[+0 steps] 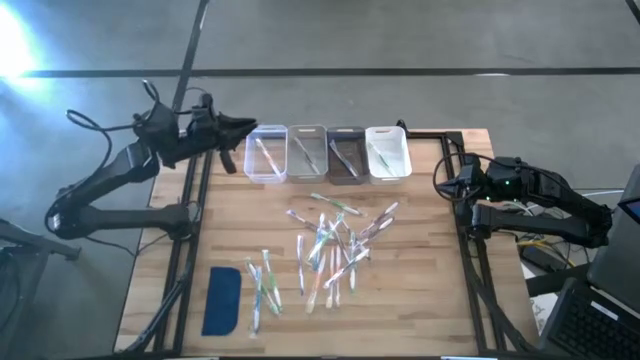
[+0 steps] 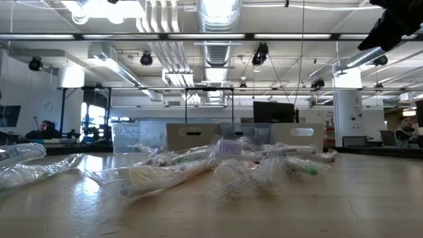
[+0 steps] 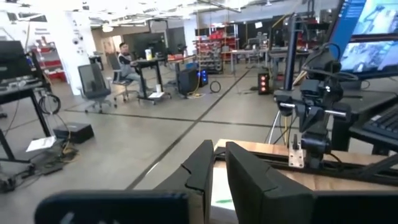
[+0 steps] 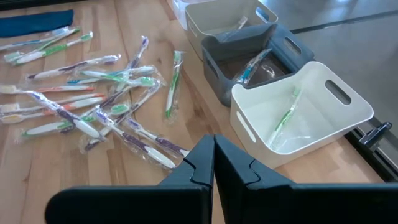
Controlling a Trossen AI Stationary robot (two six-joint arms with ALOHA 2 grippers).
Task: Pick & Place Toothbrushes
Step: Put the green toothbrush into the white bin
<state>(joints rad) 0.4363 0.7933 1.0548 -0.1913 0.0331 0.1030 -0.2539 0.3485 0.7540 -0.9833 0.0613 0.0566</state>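
High view showed us the wooden counter point(image 1: 420, 300) with four small bins in a row along its far edge: a clear bin point(image 1: 264, 154) nearest the left arm, then a beige bin point(image 1: 307, 152), a dark grey bin point(image 1: 346, 154) and a white bin point(image 1: 387, 153). Each bin held at least one wrapped toothbrush. We saw the loose toothbrushes point(image 1: 330, 245) scattered in a pile around the middle of the counter, and a smaller cluster point(image 1: 264, 285) lay nearer the front edge, just beside a flat blue pad point(image 1: 222, 300) near the front left corner.

We found the left pincer point(image 1: 243, 124) raised off the counter at the far left corner, just beside the clear bin. In the left wrist view its fingers point(image 3: 202, 168) stood nearly together with only a narrow gap between them, and we saw nothing gripped there. The right pincer point(image 1: 447, 187) waited at the right edge of the counter, near the white bin. In the right wrist view the right pincer point(image 4: 213, 152) was fully closed, finger against finger, and it held nothing.

From the right wrist view we could see a green-handled brush point(image 4: 286, 118) lying aslant in the white bin and a brush with blue accents point(image 4: 254, 65) in the dark grey one. In the low view the wrapped brushes point(image 2: 198, 165) lay heaped across the counter with the bins behind them. A seated person point(image 3: 126, 62) showed far off in the room beyond
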